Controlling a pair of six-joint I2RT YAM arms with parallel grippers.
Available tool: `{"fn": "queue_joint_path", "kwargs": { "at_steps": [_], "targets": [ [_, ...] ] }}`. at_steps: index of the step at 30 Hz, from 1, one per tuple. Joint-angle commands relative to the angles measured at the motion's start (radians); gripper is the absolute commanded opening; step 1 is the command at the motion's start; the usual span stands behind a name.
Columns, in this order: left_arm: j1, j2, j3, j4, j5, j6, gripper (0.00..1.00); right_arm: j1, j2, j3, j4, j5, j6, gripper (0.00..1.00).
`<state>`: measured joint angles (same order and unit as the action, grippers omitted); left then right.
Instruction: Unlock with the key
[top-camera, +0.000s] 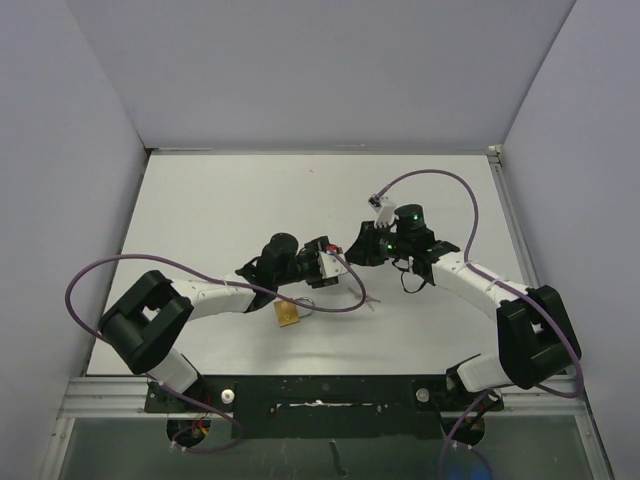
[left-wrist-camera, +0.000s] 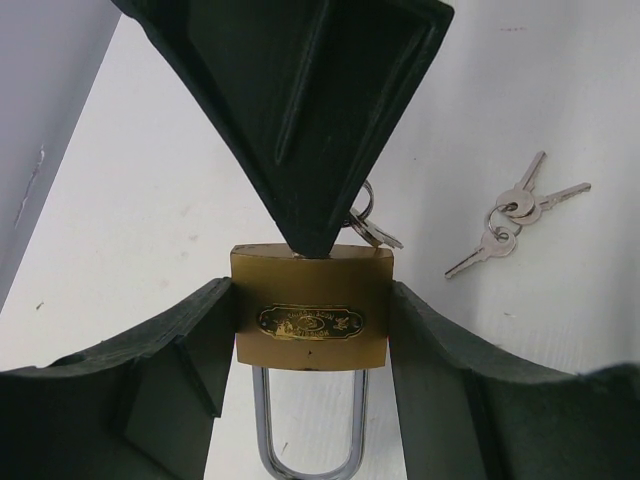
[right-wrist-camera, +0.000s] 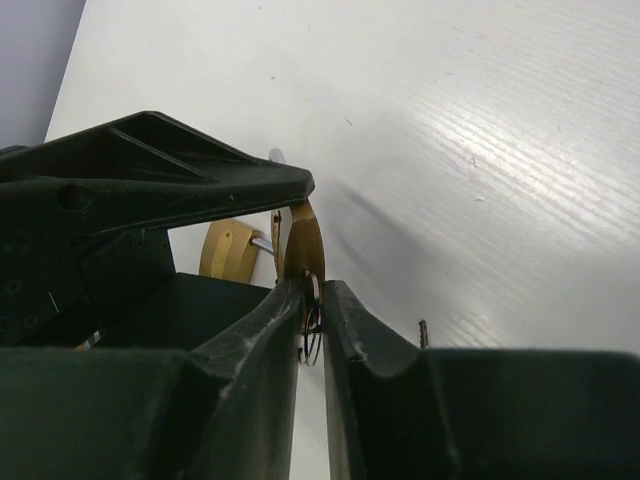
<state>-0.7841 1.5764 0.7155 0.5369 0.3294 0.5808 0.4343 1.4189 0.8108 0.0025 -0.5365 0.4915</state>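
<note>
Turning the key calls for a firm counter-hold and pure rotation about the key's axis, with no side load. Over the table (top-camera: 250, 200), the left hand (top-camera: 328, 262), partly spread, clamps the padlock (left-wrist-camera: 312, 290) by its side faces. The right hand (right-wrist-camera: 313, 300), slightly open, has its fingers around the key (left-wrist-camera: 372, 232) at the padlock's end opposite the shackle. Seating depth is hidden. Spare keys (left-wrist-camera: 515, 215) lie right of the padlock, apart.

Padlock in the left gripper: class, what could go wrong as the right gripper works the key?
The left gripper clamps the padlock only by its side faces, so turning force might twist it loose. The right gripper is opening around the key, so it could slip between the fingers. The spare keys lie nearby and might get swept away.
</note>
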Motion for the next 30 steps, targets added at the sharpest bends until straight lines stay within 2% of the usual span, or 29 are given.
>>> {"fn": "queue_joint_path", "kwargs": {
  "at_steps": [1,7,12,18,25,30],
  "targets": [
    [-0.006,-0.045,0.078,0.171,-0.023,-0.032,0.0,0.022,-0.028,0.027,0.015,-0.013,0.018,0.2],
    [-0.006,-0.035,0.081,0.126,-0.049,-0.077,0.0,-0.01,-0.06,0.025,0.017,0.004,0.034,0.38],
    [-0.005,-0.039,0.073,0.106,-0.057,-0.092,0.0,-0.045,-0.09,0.025,0.022,0.008,0.043,0.44],
    [-0.004,-0.053,0.053,0.104,-0.06,-0.1,0.0,-0.08,-0.1,0.03,0.015,0.002,0.038,0.42],
    [-0.004,-0.063,0.047,0.107,-0.054,-0.111,0.0,-0.083,-0.079,0.017,0.05,-0.035,0.044,0.31],
    [-0.004,-0.06,0.051,0.109,-0.049,-0.12,0.0,-0.08,-0.06,0.015,0.073,-0.055,0.053,0.31]
  ]
}}
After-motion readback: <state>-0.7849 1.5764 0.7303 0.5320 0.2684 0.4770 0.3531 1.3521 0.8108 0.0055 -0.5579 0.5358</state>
